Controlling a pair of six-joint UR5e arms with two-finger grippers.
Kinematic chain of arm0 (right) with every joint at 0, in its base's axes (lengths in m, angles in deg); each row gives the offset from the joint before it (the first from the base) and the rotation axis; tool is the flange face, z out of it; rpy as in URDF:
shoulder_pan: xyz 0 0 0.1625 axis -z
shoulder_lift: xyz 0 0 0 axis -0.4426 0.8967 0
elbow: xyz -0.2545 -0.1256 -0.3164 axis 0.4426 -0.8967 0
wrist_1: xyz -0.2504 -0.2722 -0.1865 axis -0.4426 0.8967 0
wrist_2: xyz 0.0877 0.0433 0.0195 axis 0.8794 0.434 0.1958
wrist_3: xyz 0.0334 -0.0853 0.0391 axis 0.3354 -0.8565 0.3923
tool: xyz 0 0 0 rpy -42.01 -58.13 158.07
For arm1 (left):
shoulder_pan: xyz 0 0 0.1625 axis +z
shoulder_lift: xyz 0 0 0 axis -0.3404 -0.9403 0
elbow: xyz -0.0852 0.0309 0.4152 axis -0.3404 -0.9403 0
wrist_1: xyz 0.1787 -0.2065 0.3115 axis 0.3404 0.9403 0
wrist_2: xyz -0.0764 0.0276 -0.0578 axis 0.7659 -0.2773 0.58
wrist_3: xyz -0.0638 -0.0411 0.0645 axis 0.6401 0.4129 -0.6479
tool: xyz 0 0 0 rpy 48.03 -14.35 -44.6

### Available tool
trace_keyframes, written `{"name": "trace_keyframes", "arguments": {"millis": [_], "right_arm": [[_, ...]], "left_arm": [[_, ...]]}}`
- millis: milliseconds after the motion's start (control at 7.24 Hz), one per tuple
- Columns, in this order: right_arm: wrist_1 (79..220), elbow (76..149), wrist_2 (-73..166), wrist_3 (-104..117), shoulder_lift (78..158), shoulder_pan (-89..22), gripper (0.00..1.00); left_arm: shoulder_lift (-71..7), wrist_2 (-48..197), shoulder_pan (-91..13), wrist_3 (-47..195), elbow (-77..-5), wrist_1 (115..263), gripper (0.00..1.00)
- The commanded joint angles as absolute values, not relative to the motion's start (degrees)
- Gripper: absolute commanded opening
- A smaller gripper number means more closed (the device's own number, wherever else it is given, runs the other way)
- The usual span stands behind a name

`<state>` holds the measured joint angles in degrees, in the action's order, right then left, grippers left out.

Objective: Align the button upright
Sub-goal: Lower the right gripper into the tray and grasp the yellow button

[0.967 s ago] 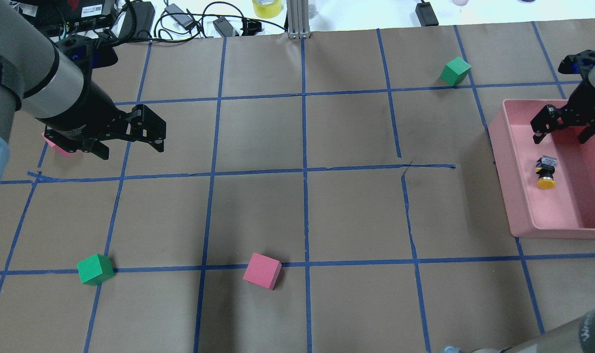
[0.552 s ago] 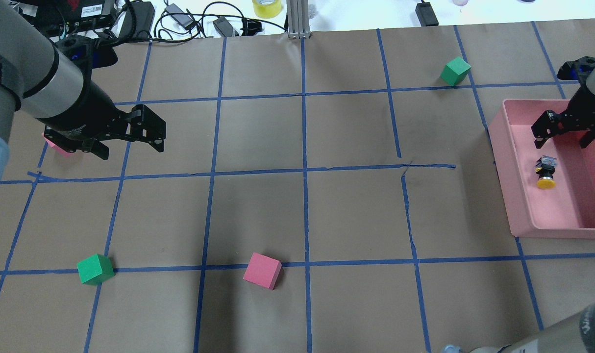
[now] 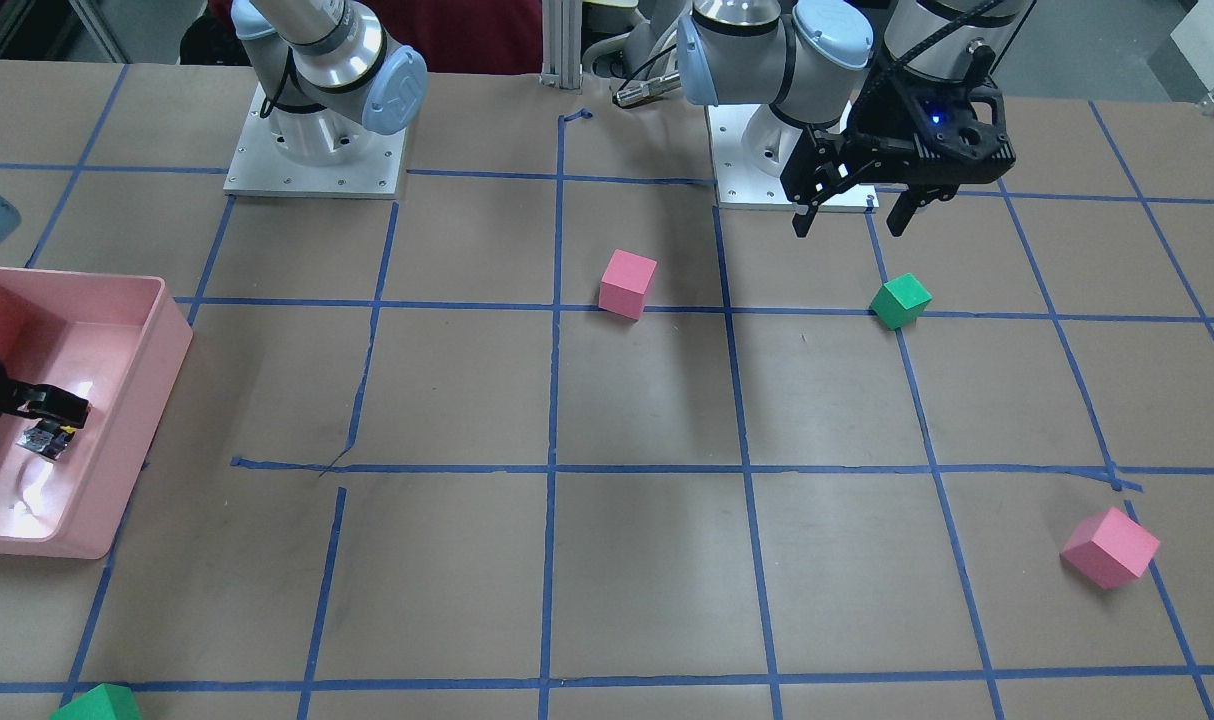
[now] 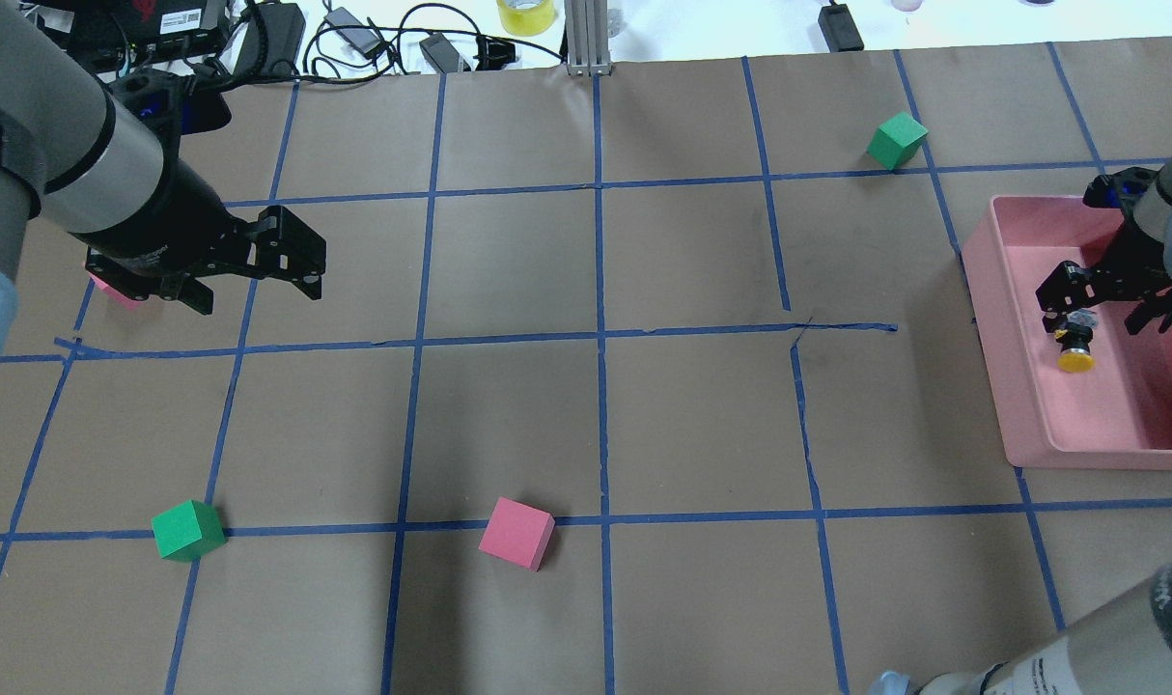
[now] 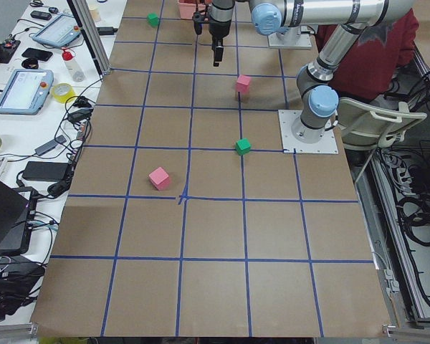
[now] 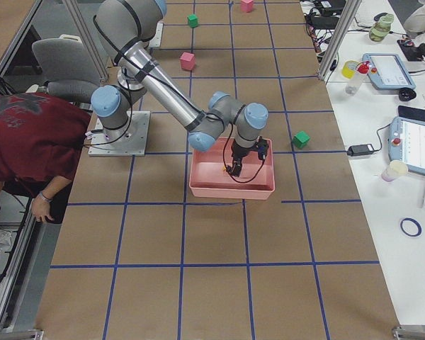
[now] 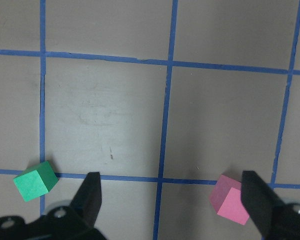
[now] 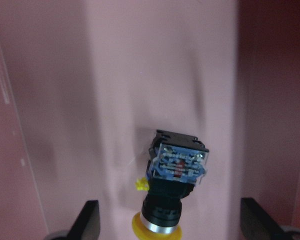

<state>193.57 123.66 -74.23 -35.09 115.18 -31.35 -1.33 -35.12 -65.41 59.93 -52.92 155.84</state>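
Pink-walled, the tray (image 4: 991, 319) at the desk's right edge is seen holding the button (image 4: 1075, 359), tipped sideways, partly hidden under the wide-open, empty right gripper (image 4: 1096, 311); the left gripper (image 4: 258, 297) is held open, empty.

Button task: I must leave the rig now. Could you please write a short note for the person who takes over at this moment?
Left end effector: open, empty, far from the job.
Right end effector: open, inside the pink tray, poised over the button, not closed on it.
The button lies on its side on the tray floor, yellow cap toward the robot.
Done: the approach only.
Left: grasp the button, stand it upright, release.
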Motion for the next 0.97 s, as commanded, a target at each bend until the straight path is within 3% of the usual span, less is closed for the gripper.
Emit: {"name": "trace_keyframes", "arguments": {"millis": [0, 138, 276, 414, 691, 829], "right_arm": [[194.4, 124.4, -74.2, -35.1, 113.9, -31.1, 1.00], [194.4, 125.1, -74.2, -35.0, 113.7, -31.0, 1.00], [194.5, 125.4, -73.8, -34.9, 113.6, -30.9, 0.92], [194.5, 125.4, -73.9, -34.9, 113.6, -30.9, 0.90], [194.5, 125.4, -74.3, -34.7, 113.7, -30.9, 0.37], [194.4, 125.3, -74.3, -34.3, 113.9, -30.9, 0.03]], "left_arm": [[-1.3, -35.1, -65.4, 59.9, -52.9, 155.8, 1.00], [-1.3, -35.1, -65.4, 59.9, -52.9, 155.8, 1.00], [-1.3, -35.1, -65.4, 59.9, -52.9, 155.8, 1.00], [-1.3, -35.1, -65.4, 59.9, -52.9, 155.8, 1.00], [-1.3, -35.1, -65.4, 59.9, -52.9, 155.9, 1.00], [-1.3, -35.1, -65.4, 59.9, -52.9, 155.9, 1.00]]}}
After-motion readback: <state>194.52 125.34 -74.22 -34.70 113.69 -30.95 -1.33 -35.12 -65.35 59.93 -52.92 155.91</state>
